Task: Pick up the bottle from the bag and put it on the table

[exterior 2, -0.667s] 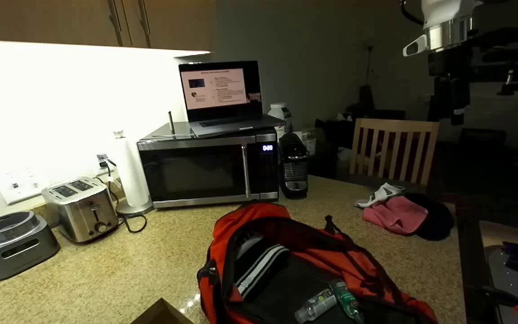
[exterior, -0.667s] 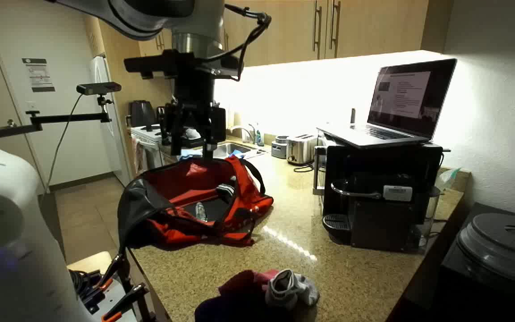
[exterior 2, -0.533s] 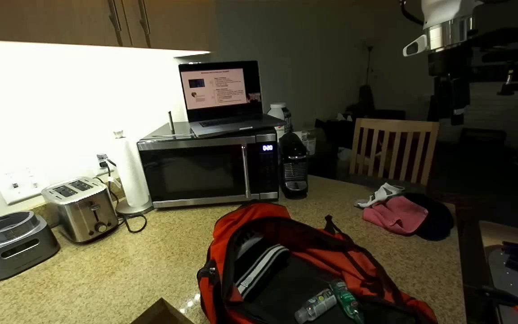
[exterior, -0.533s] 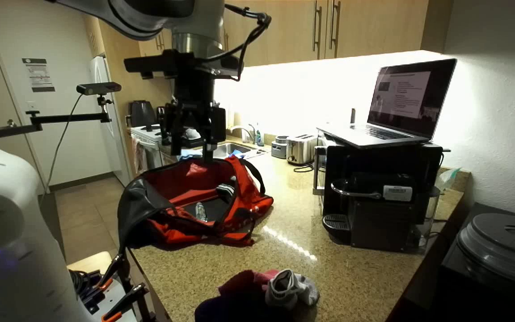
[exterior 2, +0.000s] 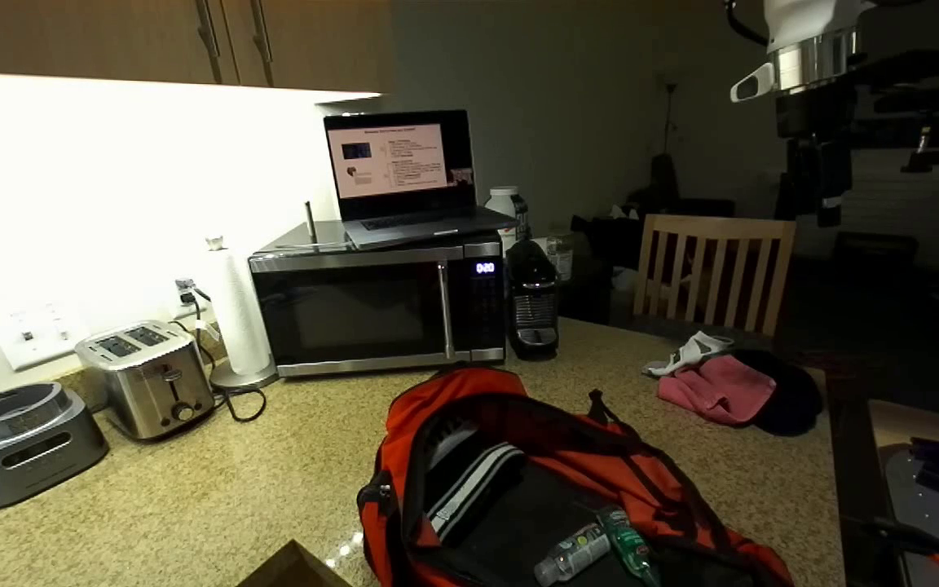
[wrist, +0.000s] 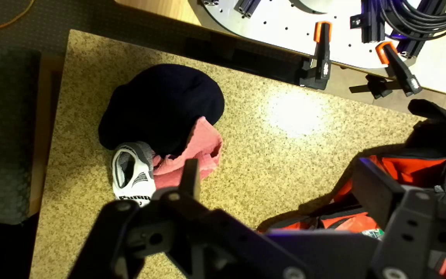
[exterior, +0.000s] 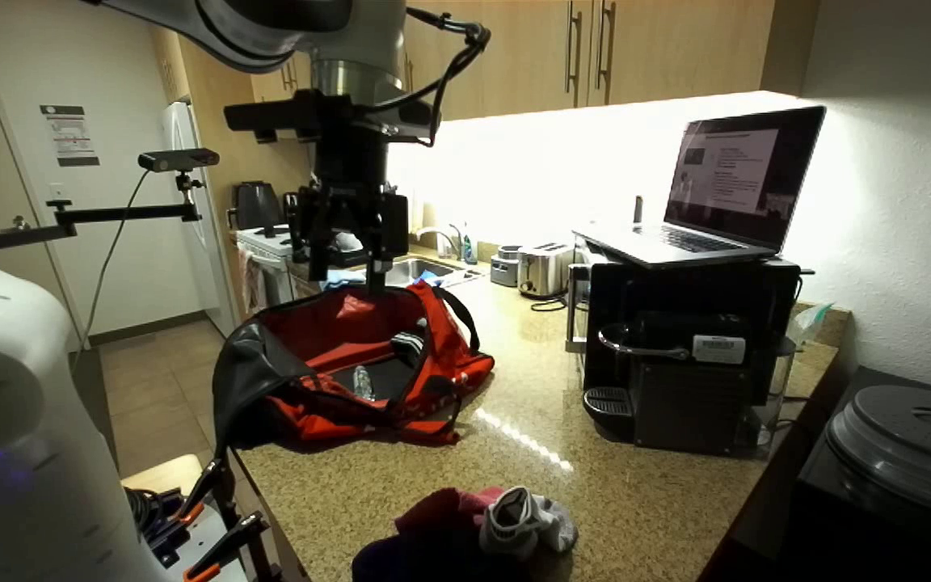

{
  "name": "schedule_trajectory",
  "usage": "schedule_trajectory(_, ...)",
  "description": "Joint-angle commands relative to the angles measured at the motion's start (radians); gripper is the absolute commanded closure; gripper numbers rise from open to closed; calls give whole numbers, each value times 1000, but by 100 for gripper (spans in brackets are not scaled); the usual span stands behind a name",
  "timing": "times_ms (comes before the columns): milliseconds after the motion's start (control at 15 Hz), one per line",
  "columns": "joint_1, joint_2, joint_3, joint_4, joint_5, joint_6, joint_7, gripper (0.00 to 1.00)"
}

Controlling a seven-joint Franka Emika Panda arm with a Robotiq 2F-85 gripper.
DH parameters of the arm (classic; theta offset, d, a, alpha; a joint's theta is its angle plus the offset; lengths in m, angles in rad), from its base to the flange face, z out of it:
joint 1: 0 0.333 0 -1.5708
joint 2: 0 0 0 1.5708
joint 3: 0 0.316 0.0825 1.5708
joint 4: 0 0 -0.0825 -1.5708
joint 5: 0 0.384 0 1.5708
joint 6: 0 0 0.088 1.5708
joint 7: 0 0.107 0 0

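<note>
Wrist [exterior: 356, 78] vertical | end effector [wrist: 282, 181] spread (pointing straight down) | higher than bag [exterior: 336, 341]

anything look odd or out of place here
Yes: the open silver-and-black laptop sits askew atop the black-and-silver microwave, an odd perch. What looks like a white-and-gray sock and a pink cloth lie on the speckled tan countertop, unusual for a kitchen.
</note>
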Motion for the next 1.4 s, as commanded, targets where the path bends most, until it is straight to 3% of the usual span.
schedule_trajectory(0, 4, 0, -3, 2, -1, -2, 2, 0)
schedule_trajectory(200, 4, 0, -3, 2, -1, -2, 2, 0)
schedule_trajectory(733, 84, 72, -1, 32, 8, 17, -91, 0)
schedule_trajectory(1333, 110, 86, -49, 75, -4, -29, -373, 0)
